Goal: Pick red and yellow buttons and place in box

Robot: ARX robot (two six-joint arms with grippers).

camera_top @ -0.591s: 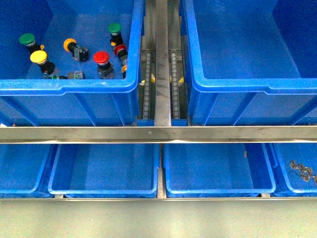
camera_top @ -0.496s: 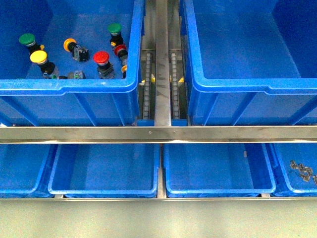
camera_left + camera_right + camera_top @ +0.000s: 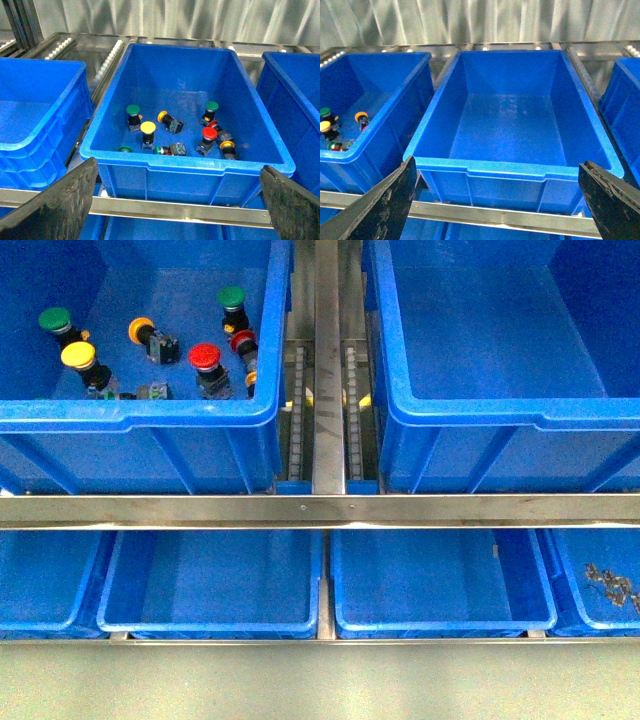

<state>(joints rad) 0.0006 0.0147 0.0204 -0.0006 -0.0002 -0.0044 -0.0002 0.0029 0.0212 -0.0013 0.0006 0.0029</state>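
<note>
Nothing has moved since the earlier frames, and neither arm shows in the front view. The left claw (image 3: pixel 177 166) and right claw (image 3: pixel 496 162) hang wide open, holding nothing. The picking step looks best done by lowering the left claw straight over 1 cap, clear of green neighbours, and gripping the body below. A red button (image 3: pixel 204 356) and a yellow button (image 3: pixel 77 355) stand in the left big bin (image 3: pixel 130 415) among green buttons (image 3: pixel 54 318). The ribbed box (image 3: pixel 50 145) sits just beside it, bare where visible. The right big bin (image 3: pixel 510 167) is empty.
</note>
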